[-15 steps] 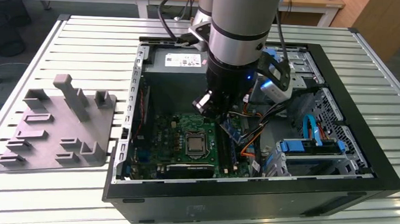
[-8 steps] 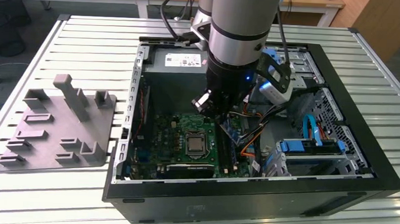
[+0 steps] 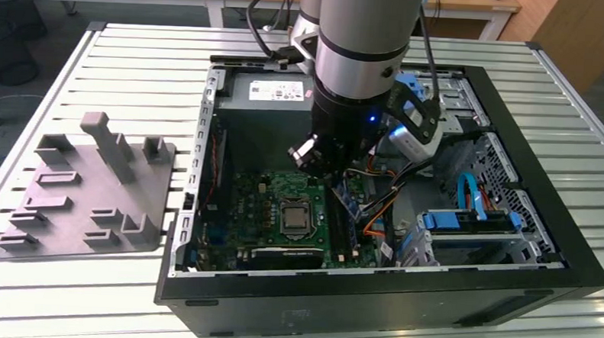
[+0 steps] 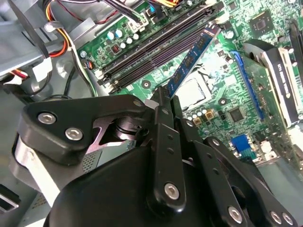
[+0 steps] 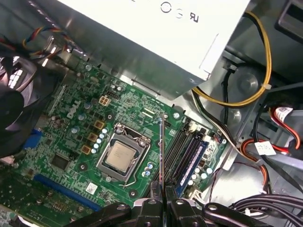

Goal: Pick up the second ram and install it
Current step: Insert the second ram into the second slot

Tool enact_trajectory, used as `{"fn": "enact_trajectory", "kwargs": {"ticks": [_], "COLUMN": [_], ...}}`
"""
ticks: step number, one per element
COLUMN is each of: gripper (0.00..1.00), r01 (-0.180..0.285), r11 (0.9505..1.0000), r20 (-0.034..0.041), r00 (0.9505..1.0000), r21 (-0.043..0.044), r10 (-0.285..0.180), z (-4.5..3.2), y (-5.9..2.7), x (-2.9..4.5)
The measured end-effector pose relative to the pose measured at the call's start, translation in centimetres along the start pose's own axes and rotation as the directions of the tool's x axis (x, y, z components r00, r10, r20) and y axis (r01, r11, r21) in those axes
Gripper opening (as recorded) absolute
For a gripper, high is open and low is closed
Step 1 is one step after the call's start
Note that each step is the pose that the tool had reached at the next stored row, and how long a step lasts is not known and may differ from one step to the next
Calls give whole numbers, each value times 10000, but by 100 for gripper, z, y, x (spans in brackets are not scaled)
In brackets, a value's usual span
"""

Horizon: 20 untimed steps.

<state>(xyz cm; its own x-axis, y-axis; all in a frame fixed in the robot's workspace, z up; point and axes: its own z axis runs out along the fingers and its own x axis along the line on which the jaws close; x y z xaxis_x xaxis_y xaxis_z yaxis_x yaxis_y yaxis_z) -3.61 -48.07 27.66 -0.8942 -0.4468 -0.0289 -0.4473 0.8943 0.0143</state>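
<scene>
Gripper (image 5: pixel 161 190), black metal, is clamped on the second ram (image 4: pixel 191 59), a slim blue memory stick held on edge above the green motherboard (image 5: pixel 71 137), between the silver processor socket (image 5: pixel 120 156) and the long dark memory slots (image 5: pixel 183 152), inside the open black computer case (image 3: pixel 544 225).

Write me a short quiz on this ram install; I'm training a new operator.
1. True or false: the gripper holds the ram over the motherboard.
2. Where does the grey block stand relative to the case?
A. Inside it
B. On the table, at the exterior view's left of it
C. On top of it
3. Fill in: the case lies with its open side facing ___.

Key: 1 true; 2 B; 3 up.
</scene>
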Motion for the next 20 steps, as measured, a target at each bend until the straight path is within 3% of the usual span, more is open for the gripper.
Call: {"fn": "enact_trajectory", "kwargs": {"ticks": [10, 20], "gripper": [14, 14], "r01": [-774, -1520], "r11": [9970, 9884], "r20": [9, 22], "r00": [9970, 9884], "r21": [27, 48], "r10": [774, 1520], "z": [1, 3], "y": [0, 0], "x": [0, 0]}}
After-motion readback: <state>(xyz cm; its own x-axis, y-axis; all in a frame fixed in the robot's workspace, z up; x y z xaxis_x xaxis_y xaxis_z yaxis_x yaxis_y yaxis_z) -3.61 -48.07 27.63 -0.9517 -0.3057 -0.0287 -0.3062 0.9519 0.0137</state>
